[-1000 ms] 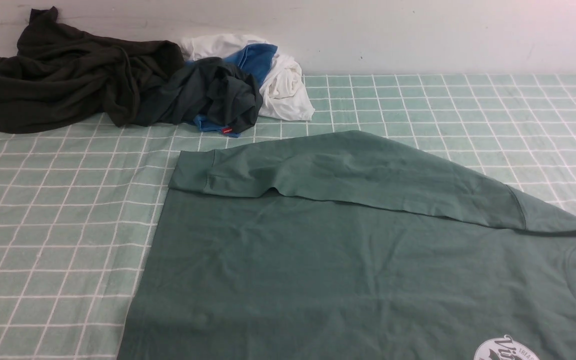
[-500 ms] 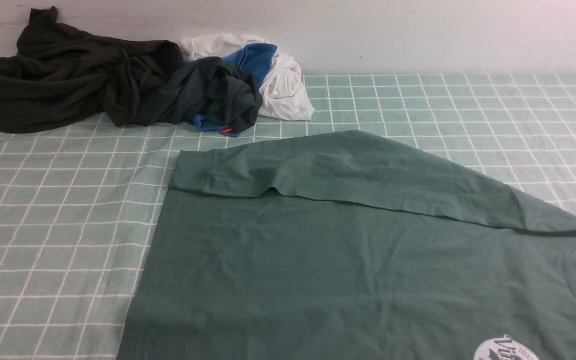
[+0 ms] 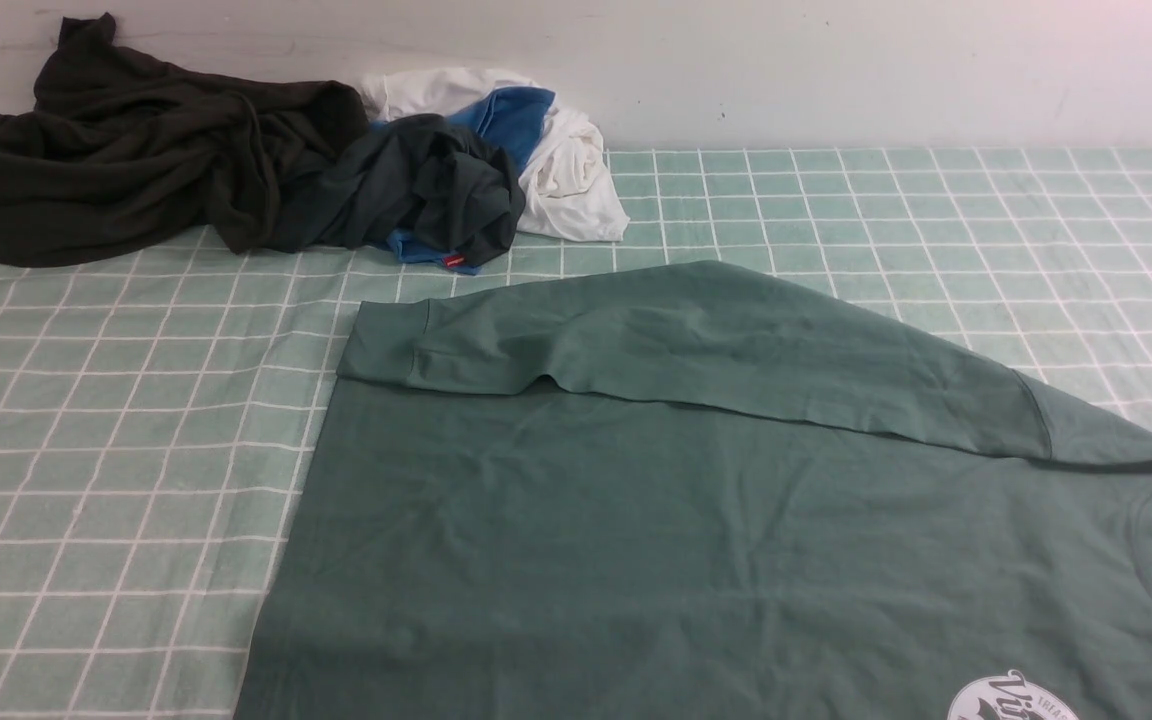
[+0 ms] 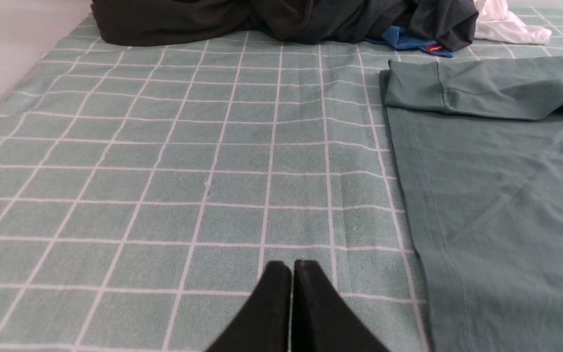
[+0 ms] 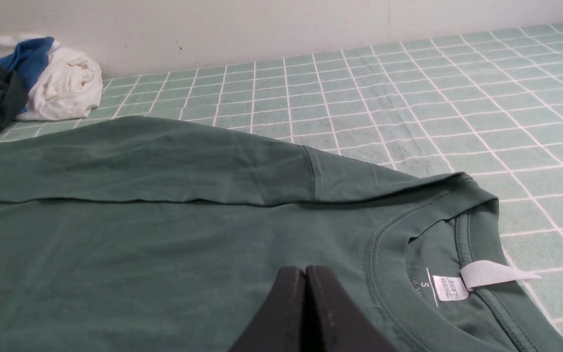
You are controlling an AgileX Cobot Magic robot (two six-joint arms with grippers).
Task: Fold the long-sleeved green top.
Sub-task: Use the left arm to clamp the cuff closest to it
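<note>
The green long-sleeved top (image 3: pixel 696 540) lies flat on the checked cloth, neck to the right, hem to the left. One sleeve (image 3: pixel 676 345) is folded across the body along its far edge, cuff at the left. The white chest logo (image 3: pixel 1011 700) shows at the bottom edge. My left gripper (image 4: pixel 292 266) is shut and empty above the checked cloth, just left of the top's hem (image 4: pixel 408 195). My right gripper (image 5: pixel 305 270) is shut and empty over the top's chest (image 5: pixel 164 244), beside the ribbed neck (image 5: pixel 438 234) with its white label. Only the tip of my left gripper shows in the front view, at the bottom-left corner.
A pile of clothes lies at the back left by the wall: a blackish-olive garment (image 3: pixel 126 150), a very dark teal one (image 3: pixel 416 190), a blue one (image 3: pixel 511 115) and a white one (image 3: pixel 566 170). The checked cloth (image 3: pixel 986 230) covers the table.
</note>
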